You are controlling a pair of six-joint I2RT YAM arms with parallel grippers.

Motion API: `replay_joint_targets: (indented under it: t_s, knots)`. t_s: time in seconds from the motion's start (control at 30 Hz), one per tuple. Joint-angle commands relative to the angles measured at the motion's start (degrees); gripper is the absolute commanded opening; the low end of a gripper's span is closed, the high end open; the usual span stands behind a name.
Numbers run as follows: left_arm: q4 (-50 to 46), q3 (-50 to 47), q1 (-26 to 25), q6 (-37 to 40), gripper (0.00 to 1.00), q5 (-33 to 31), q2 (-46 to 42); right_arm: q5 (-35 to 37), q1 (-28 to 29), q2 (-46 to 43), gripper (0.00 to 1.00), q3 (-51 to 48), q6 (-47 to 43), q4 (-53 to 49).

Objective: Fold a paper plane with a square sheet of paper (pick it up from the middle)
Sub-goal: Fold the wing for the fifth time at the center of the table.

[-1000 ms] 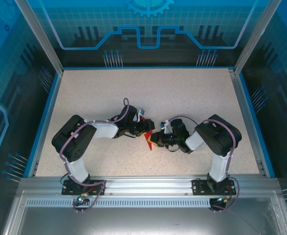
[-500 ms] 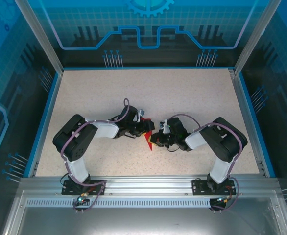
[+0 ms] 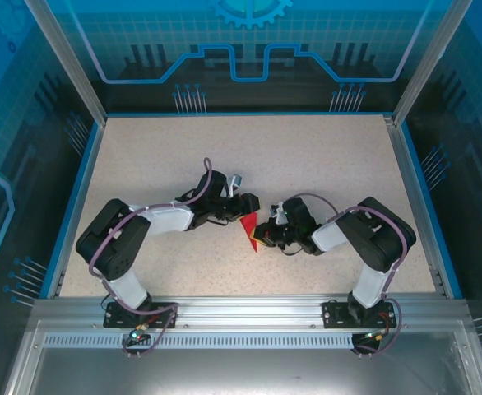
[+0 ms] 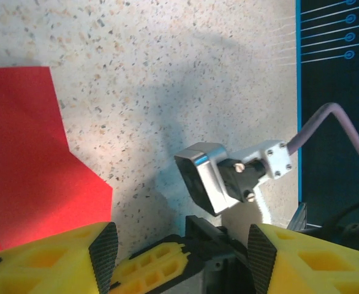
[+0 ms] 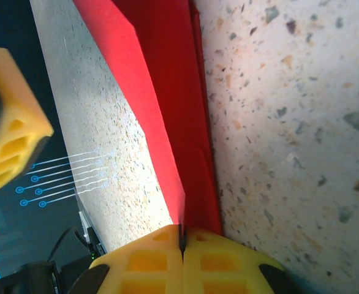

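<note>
The red square sheet of paper (image 3: 248, 232) lies mid-table, folded into a narrow pointed shape with one flap standing up (image 5: 161, 104). My right gripper (image 5: 182, 240) is shut on its near end, the yellow fingers pressed together over the fold; in the top view it (image 3: 262, 236) sits just right of the paper. My left gripper (image 4: 182, 257) is open with nothing between its pads (image 4: 103, 254). It is beside the paper's broad end (image 4: 26, 159), apart from it. In the top view it (image 3: 247, 203) is just above the paper.
The speckled table (image 3: 307, 156) has a blue rim and glass walls around it. The two grippers face each other closely: the right wrist's silver camera (image 4: 207, 177) is right ahead of the left fingers, and a left finger (image 5: 8, 122) shows beside the paper.
The right gripper has closed fully on the paper's fold. The left arm's elbow has swung left and its gripper has drawn back from the paper, opening slightly.
</note>
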Motion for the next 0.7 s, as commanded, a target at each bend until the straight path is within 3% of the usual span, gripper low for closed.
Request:
replay_joint_targets:
  t_s: [0.0,0.37,0.67]
  knots:
    - [-0.29,0.14,0.31,2.01,0.62,1.17,0.72,0.62,-1.28,0.55,0.01,-1.77,0.59,-4.1]
    - [2.77,1.91,0.31,0.75,0.62,2.56,6.29,-0.13,-1.46,0.98,0.01,-1.08,0.28,-4.54]
    - [-2.69,3.24,0.43,-0.33,0.61,-1.83,8.49,-1.16,-1.46,0.68,0.05,-0.02,-0.82,-5.75]
